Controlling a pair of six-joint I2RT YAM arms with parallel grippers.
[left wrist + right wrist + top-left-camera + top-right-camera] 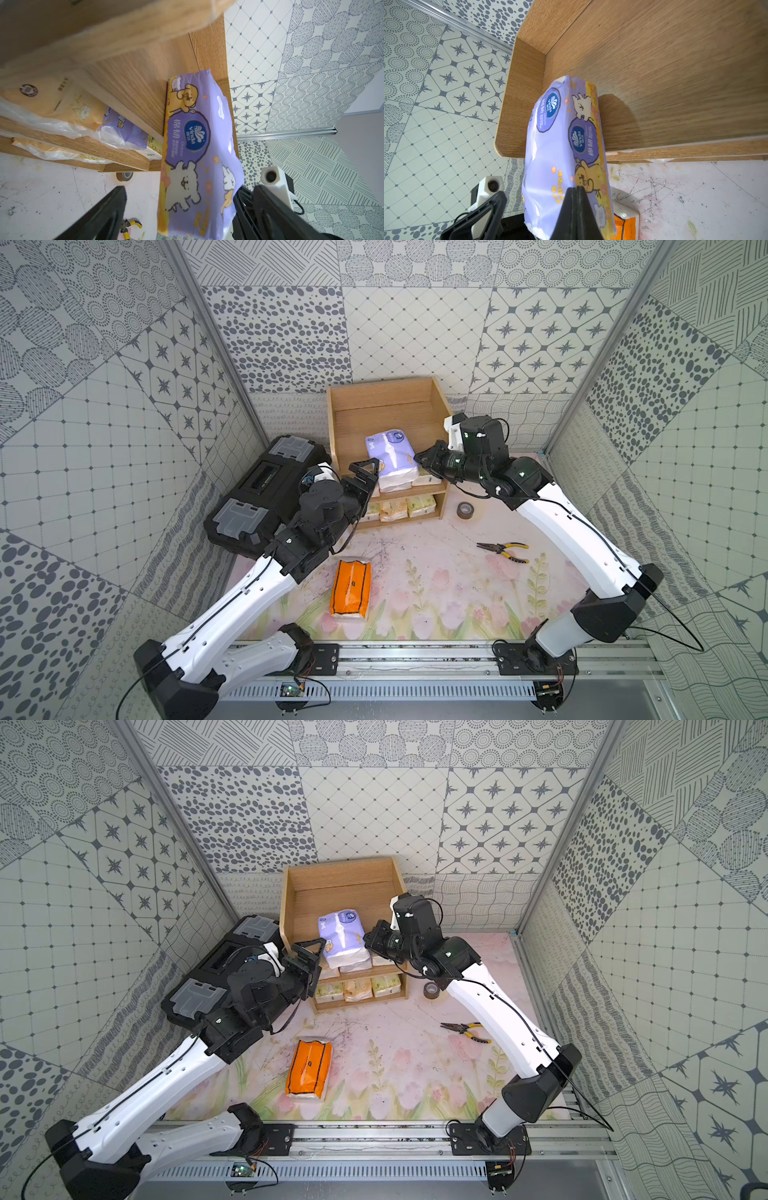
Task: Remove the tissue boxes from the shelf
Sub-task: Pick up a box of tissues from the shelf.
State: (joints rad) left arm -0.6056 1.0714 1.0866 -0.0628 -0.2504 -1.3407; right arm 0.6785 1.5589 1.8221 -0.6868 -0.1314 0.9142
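Right gripper (576,188) fingers pressed together, seemingly pinching lavender pack (390,458) wrapper, overhanging shelf (386,393) top tier's front; left gripper (365,477) spread wide beside it.
Should keep pinch, draw clear, left closes across body; film may slip. Other packs (399,508) on lower tiers. Orange pack (351,587) on scuffed floral mat (436,585); toolbox (257,493), pliers (505,551) nearby; patterned walls.

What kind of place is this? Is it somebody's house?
Probably a robot practice booth, not a house: two robot arms bolted to a metal rail, patterned panels boxing in a small table.
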